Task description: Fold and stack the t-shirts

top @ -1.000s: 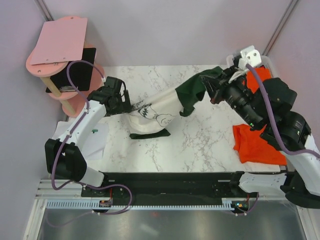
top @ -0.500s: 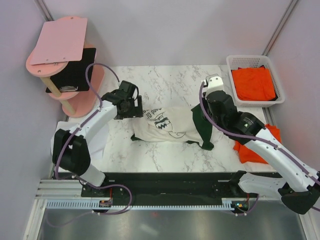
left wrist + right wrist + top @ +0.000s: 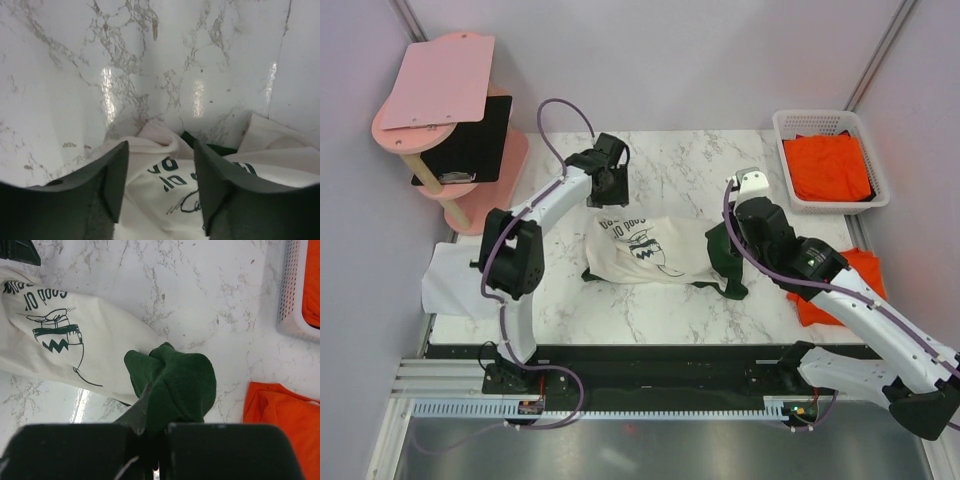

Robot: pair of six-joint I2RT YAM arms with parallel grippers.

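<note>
We are logging the cream-white t-shirt [image 3: 638, 250] lying bunched, unfolded, mid-table [image 3: 680, 180], right fingers [image 3: 225, 450] clenching its green sleeve [image 3: 175, 385], left fingers [image 3: 112, 175] hovering released over its far edge, orange t-shirts [image 3: 828, 165] waiting unstacked in basket [image 3: 820, 114] and at the table's right edge.

marble table [image 3: 680, 165] bears cream shirt [image 3: 630, 260], orange shirt [image 3: 808, 306], basket [image 3: 832, 206].

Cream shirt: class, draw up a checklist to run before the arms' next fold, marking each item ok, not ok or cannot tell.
1. Grip: right gripper shut on green sleeve, ok.
2. Free hand: left gripper open, holding nothing, ok.
3. Lie: shirt flat, not ok; it is bunched.
4. Room: bare table behind shirt, ok.
5. Lower layers smooth: cannot tell, hidden.
</note>
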